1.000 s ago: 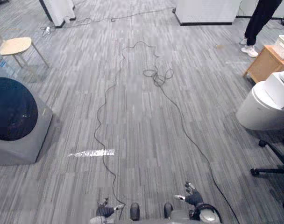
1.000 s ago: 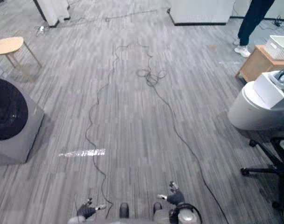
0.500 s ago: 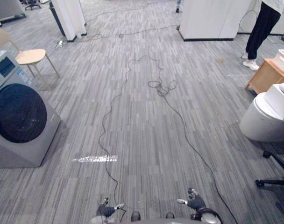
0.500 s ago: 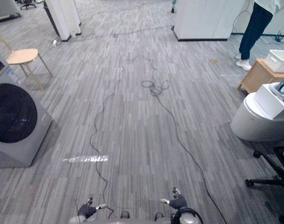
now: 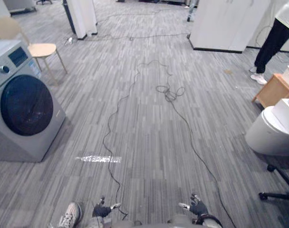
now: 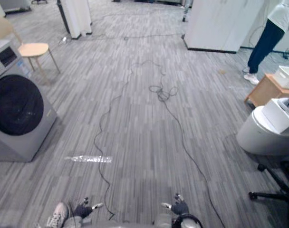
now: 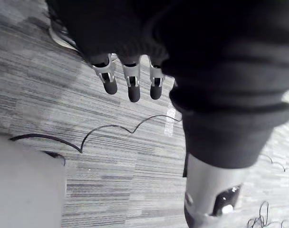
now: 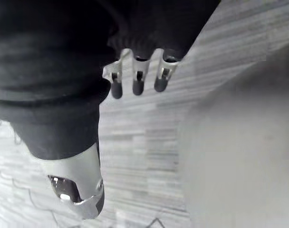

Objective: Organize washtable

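At the far left we see a grey washer (image 5: 25,104) standing on the floor (image 5: 144,133). Its dark round door faces toward the open middle of the room. The print on its panel is too small to read. Behind it stands a chair (image 5: 42,50) with a pale wooden seat. Near the bottom edge there is a person's light shoe (image 5: 71,216), just beside our left hand (image 5: 102,210). This hand hangs low over the floor; in the wrist view its fingers (image 7: 133,88) are straight and hold nothing. A strip of white tape (image 5: 98,158) lies on the floor in front of the washer, and a white pillar (image 5: 82,16) stands far behind.

Our right hand (image 5: 197,207) also hangs low, its fingers (image 8: 138,83) relaxed and empty. Far back is a white cabinet (image 5: 225,23), and a person (image 5: 273,42) in dark trousers stands beside it.

The small wooden table (image 6: 265,90) is at the right edge, well apart from both hands. One corner points toward the middle of the floor; the edge of the view cuts it, so we cannot tell its long axis. A white basket (image 6: 288,76) sits on it. Nearer, a white round unit (image 5: 270,133) carries a white box (image 5: 287,111).
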Available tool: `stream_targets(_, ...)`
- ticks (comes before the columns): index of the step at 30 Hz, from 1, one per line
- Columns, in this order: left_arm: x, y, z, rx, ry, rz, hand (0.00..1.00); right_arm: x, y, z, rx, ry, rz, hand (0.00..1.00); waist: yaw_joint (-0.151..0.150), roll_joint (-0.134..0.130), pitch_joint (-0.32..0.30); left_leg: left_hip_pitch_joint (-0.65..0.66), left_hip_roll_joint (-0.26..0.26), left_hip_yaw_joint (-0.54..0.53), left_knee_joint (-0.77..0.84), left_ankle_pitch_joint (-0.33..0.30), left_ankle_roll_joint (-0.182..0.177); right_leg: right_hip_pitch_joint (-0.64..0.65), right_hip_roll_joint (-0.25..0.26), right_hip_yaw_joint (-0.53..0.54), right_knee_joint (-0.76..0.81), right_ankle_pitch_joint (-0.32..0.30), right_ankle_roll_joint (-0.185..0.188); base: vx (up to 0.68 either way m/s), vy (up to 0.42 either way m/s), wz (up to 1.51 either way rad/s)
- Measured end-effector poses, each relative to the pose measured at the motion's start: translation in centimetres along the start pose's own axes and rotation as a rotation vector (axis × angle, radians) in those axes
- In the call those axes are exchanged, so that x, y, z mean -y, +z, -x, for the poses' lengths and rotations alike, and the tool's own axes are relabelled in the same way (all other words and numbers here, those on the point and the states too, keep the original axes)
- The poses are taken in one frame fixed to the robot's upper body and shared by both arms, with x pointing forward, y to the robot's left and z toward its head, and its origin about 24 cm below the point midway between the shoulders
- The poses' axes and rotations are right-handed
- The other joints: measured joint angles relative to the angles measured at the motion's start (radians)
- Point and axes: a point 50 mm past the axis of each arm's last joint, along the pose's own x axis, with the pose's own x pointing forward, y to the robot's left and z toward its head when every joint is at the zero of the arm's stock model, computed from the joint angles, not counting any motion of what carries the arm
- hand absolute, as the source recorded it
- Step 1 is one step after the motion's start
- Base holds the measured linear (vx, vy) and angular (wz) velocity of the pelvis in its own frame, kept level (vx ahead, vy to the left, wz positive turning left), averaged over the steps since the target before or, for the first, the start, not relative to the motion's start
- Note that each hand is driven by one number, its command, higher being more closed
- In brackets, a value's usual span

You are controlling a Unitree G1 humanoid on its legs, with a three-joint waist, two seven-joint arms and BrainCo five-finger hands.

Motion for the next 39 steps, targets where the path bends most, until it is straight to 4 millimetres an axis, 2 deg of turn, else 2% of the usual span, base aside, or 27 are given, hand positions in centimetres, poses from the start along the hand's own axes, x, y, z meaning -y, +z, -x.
stream_targets(4,0.3,0.5,-0.3,0.002,-0.012,-0.015,0.00,0.1,1.0,-0.3,0.033,0.000,-0.007,0.00,-0.016,0.013,0.026,0.028,0.048,-0.008,-0.012,-0.038,-0.021,-0.090,0.075,-0.047,-0.101,0.017,-0.013,0.23,0.028,-0.11)
stream_targets(8,0.5,0.2,-0.2,-0.003,-0.018,-0.012,0.00,0.0,1.3,-0.2,0.050,0.002,-0.015,0.00,-0.045,0.017,0.024,0.057,0.045,-0.082,0.018,-0.121,-0.081,-0.088,0.081,-0.049,-0.154,0.047,-0.048,0.34,-0.072,0.63)
stream_targets(9,0.5,0.2,-0.1,-0.001,-0.011,0.003,0.00,0.0,1.2,-0.1,0.050,0.002,-0.015,0.00,-0.038,0.018,0.021,0.071,0.059,-0.090,0.087,-0.164,-0.143,-0.053,0.096,-0.051,-0.169,0.064,-0.077,0.56,-0.149,0.93)
stream_targets(10,0.6,0.4,-0.2,0.006,-0.001,0.037,0.00,0.0,1.2,0.0,0.063,0.001,-0.014,0.00,-0.031,0.036,0.030,-0.019,0.067,-0.081,0.334,-0.182,-0.169,-0.009,0.110,-0.068,-0.175,0.111,-0.128,0.55,-0.161,0.76)
stream_targets(11,0.9,0.6,-0.1,0.017,-0.004,0.059,0.00,0.4,1.5,0.1,0.077,-0.004,0.000,0.00,-0.026,0.057,0.035,-0.076,0.086,-0.064,0.476,-0.165,-0.193,0.016,0.130,-0.080,-0.183,0.108,-0.135,0.68,-0.179,0.40)
stream_targets(12,1.3,0.8,0.2,0.038,-0.003,0.098,0.00,0.7,1.9,0.2,0.097,-0.008,0.015,0.00,-0.004,0.075,0.042,-0.169,0.133,-0.018,0.711,-0.061,-0.216,0.086,0.159,-0.070,-0.215,0.081,-0.164,0.56,-0.136,-0.20)
stream_targets(13,1.4,1.2,0.2,0.060,-0.002,0.115,0.00,0.9,2.1,0.1,0.103,-0.015,0.014,0.00,0.020,0.094,0.055,-0.219,0.182,0.027,0.830,-0.079,-0.200,0.148,0.182,-0.045,-0.240,0.068,-0.184,0.69,-0.127,-0.40)
stream_targets(17,1.6,1.8,0.1,0.086,-0.010,0.125,0.00,-1.0,2.7,0.0,0.122,0.034,-0.009,0.00,0.042,0.086,0.064,-0.318,0.209,0.112,0.797,-0.092,-0.181,0.303,0.178,0.029,-0.339,0.036,-0.222,0.56,-0.053,-0.48)
stream_targets(18,1.6,2.1,0.1,0.098,-0.008,0.133,0.00,-1.5,2.9,0.0,0.126,0.046,-0.012,0.00,0.045,0.083,0.066,-0.352,0.202,0.122,0.747,-0.095,-0.175,0.339,0.168,0.040,-0.363,0.019,-0.217,0.49,0.062,-0.22)
stream_targets(20,2.0,2.5,0.2,0.122,-0.025,0.137,0.00,-1.9,2.9,-0.1,0.123,0.060,-0.007,0.00,0.055,0.077,0.072,-0.412,0.140,0.106,0.462,-0.080,-0.180,0.404,0.132,0.054,-0.401,-0.007,-0.223,0.49,0.097,-0.23)
stream_targets(21,2.1,2.6,0.2,0.127,-0.027,0.136,0.00,-1.9,3.0,-0.2,0.119,0.060,-0.004,0.00,0.072,0.082,0.074,-0.421,0.118,0.088,0.279,-0.044,-0.208,0.418,0.119,0.072,-0.404,-0.011,-0.229,0.52,0.160,-0.60)
stream_targets(22,2.5,2.9,0.2,0.142,-0.037,0.152,0.00,-1.7,2.7,-0.4,0.099,0.057,0.011,0.00,0.096,0.101,0.076,-0.444,0.108,0.056,0.091,0.041,-0.216,0.445,0.118,0.107,-0.418,-0.013,-0.232,0.54,0.193,-0.73)
stream_targets(23,2.8,2.9,0.3,0.145,-0.044,0.157,0.00,-1.8,2.5,-0.5,0.084,0.059,0.021,0.00,0.101,0.101,0.076,-0.448,0.108,0.056,0.090,0.095,-0.190,0.462,0.113,0.122,-0.420,-0.014,-0.231,0.73,0.324,-0.78)
stream_targets(24,2.5,2.9,0.3,0.149,-0.042,0.145,0.00,-2.0,2.0,-0.5,0.061,0.065,0.031,0.00,0.102,0.083,0.067,-0.420,0.087,0.060,0.088,0.181,-0.123,0.475,0.089,0.140,-0.390,-0.014,-0.231,0.65,0.291,-0.47)
stream_targets(25,2.0,3.0,0.2,0.154,-0.031,0.136,0.00,-2.5,1.8,-0.4,0.055,0.075,0.027,0.00,0.097,0.062,0.059,-0.403,0.068,0.067,0.088,0.189,-0.106,0.460,0.064,0.151,-0.324,-0.017,-0.223,0.82,0.339,-0.37)
stream_targets(27,1.2,3.4,0.0,0.166,-0.017,0.122,0.00,-2.9,1.6,-0.3,0.055,0.083,0.028,0.00,0.089,0.017,0.058,-0.375,0.033,0.091,0.147,0.136,-0.033,0.368,0.044,0.182,-0.064,0.001,-0.134,0.61,0.223,-0.14)
stream_targets(28,0.9,3.7,-0.1,0.172,-0.016,0.101,0.00,-3.1,1.8,-0.3,0.062,0.087,0.032,0.00,0.085,-0.006,0.068,-0.321,0.009,0.092,0.175,0.080,-0.011,0.294,0.045,0.214,0.172,0.101,-0.014,0.51,0.164,0.06)
stream_targets(29,0.8,3.8,-0.2,0.176,-0.016,0.094,0.00,-3.1,1.9,-0.3,0.067,0.089,0.035,0.00,0.079,-0.016,0.071,-0.291,0.000,0.091,0.180,0.054,-0.004,0.259,0.050,0.221,0.276,0.163,0.038,0.62,0.183,0.29)
stream_targets(30,0.9,3.8,-0.2,0.166,-0.018,0.090,0.00,-3.1,2.3,-0.3,0.087,0.089,0.034,0.00,0.063,-0.019,0.079,-0.209,-0.015,0.079,0.191,0.000,0.006,0.191,0.043,0.198,0.483,0.158,0.017,0.60,0.178,0.30)
stream_targets(31,1.4,3.6,-0.2,0.152,-0.029,0.091,0.00,-2.8,2.6,-0.1,0.110,0.084,0.034,0.00,0.062,-0.008,0.089,-0.108,-0.017,0.068,0.173,-0.045,0.021,0.131,0.035,0.146,0.577,0.090,-0.034,0.71,0.221,0.26)
stream_targets(32,1.7,3.5,-0.2,0.147,-0.036,0.091,0.00,-2.6,2.7,0.0,0.124,0.082,0.033,0.00,0.063,0.012,0.096,-0.040,-0.012,0.060,0.147,-0.073,0.034,0.075,0.036,0.107,0.590,0.046,-0.049,0.70,0.198,0.11)
stream_targets(34,2.4,3.5,-0.1,0.145,-0.057,0.085,0.00,-2.4,3.2,0.3,0.160,0.087,0.031,0.00,0.061,0.021,0.094,0.058,0.006,0.039,0.102,-0.128,0.044,-0.049,0.066,0.043,0.527,-0.019,-0.051,0.56,0.115,0.13)
stream_targets(35,2.7,3.5,-0.1,0.143,-0.069,0.077,0.00,-2.4,3.5,0.4,0.180,0.088,0.028,0.00,0.049,0.021,0.093,0.098,0.014,0.024,0.086,-0.147,0.041,-0.107,0.079,0.008,0.444,-0.035,-0.047,0.57,0.046,0.37)
stream_targets(36,3.3,3.5,-0.2,0.138,-0.084,0.075,0.00,-2.3,3.9,0.3,0.198,0.085,0.030,0.00,0.032,0.019,0.093,0.152,0.023,-0.001,0.057,-0.161,0.030,-0.153,0.085,-0.043,0.262,-0.036,-0.045,0.60,0.032,0.50)
stream_targets(37,3.9,3.5,-0.2,0.128,-0.101,0.067,0.00,-2.0,4.0,0.3,0.202,0.078,0.037,0.00,0.029,0.017,0.093,0.211,0.025,-0.018,0.007,-0.172,0.020,-0.187,0.089,-0.079,0.058,0.011,-0.057,0.68,0.003,0.46)
stream_targets(38,4.2,3.4,-0.2,0.123,-0.110,0.058,0.00,-1.8,4.1,0.2,0.206,0.076,0.043,0.00,0.023,0.016,0.092,0.244,0.027,-0.029,-0.019,-0.174,0.014,-0.199,0.097,-0.094,-0.046,0.053,-0.063,0.74,-0.021,0.57)
stream_targets(39,4.6,3.2,-0.1,0.117,-0.127,0.036,0.00,-1.9,4.6,0.1,0.216,0.079,0.048,0.00,0.001,0.016,0.091,0.303,0.035,-0.062,-0.057,-0.184,-0.004,-0.211,0.097,-0.106,-0.227,0.130,-0.079,0.93,-0.061,0.80)
